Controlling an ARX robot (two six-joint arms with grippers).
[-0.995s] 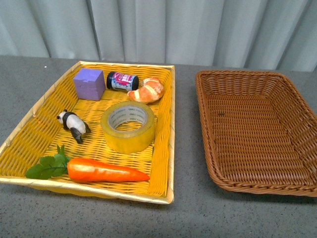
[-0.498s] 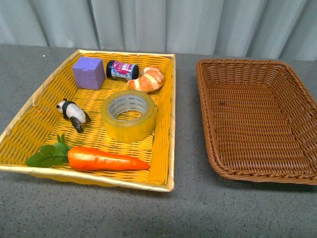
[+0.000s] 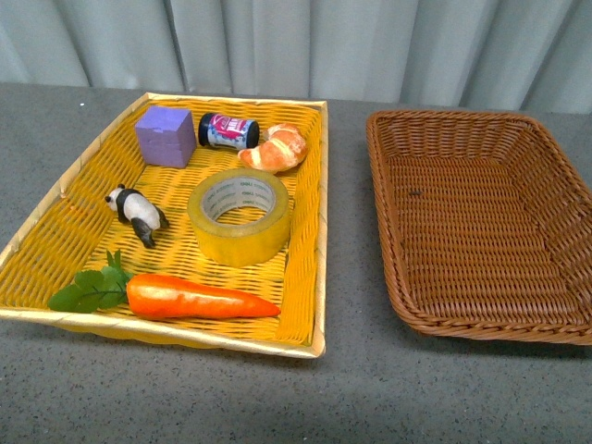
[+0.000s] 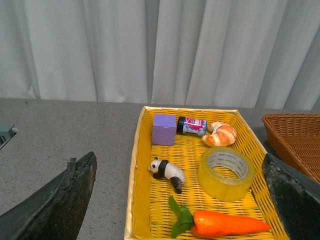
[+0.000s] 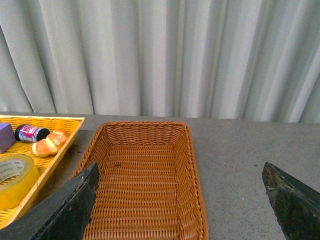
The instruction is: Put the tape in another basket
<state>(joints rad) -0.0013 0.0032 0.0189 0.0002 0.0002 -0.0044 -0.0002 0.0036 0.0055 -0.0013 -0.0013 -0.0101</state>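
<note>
The tape, a wide yellowish roll with a white printed core, lies flat in the yellow woven basket near its right wall. It also shows in the left wrist view and at the edge of the right wrist view. The dark brown wicker basket stands empty to the right; it shows in the lower middle of the right wrist view. Neither arm shows in the front view. My left gripper is open, well back from the yellow basket. My right gripper is open, well back from the brown basket.
In the yellow basket lie a toy panda, a carrot, a purple cube, a small dark jar and a croissant. Grey tabletop runs between the baskets. Pale curtains hang behind.
Between one second and half a second ago the front view shifted, so both baskets sit a little higher in the picture. Since then nothing has moved.
</note>
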